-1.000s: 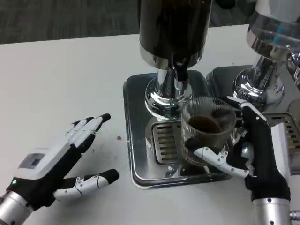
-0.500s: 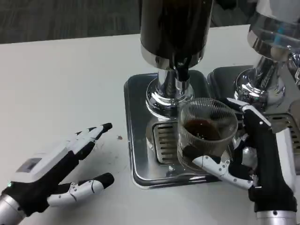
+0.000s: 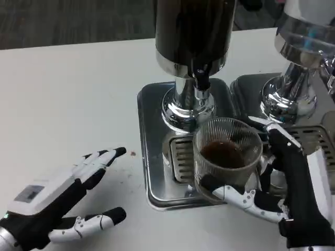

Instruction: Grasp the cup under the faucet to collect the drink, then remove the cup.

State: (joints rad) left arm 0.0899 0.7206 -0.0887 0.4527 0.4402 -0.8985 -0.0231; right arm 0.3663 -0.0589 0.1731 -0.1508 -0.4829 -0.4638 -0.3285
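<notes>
A clear ribbed glass cup [image 3: 227, 157] with dark drink in its bottom is held in my right hand [image 3: 282, 191], whose thumb wraps its front and fingers its right side. The cup stands a little in front of and below the black faucet [image 3: 202, 78] of the dark drink dispenser [image 3: 192, 31], over the steel drip tray [image 3: 157, 151]. My left hand [image 3: 57, 204] hovers open over the white table at the lower left, fingers spread, holding nothing.
A second dispenser [image 3: 303, 47] with a chrome base stands on its own tray at the right, close behind my right hand. The slotted grate [image 3: 180, 159] of the drip tray shows left of the cup. White table stretches to the left.
The cup in my right hand has come forward and slightly left, away from the faucet. My left hand has drifted down and back toward the lower left.
</notes>
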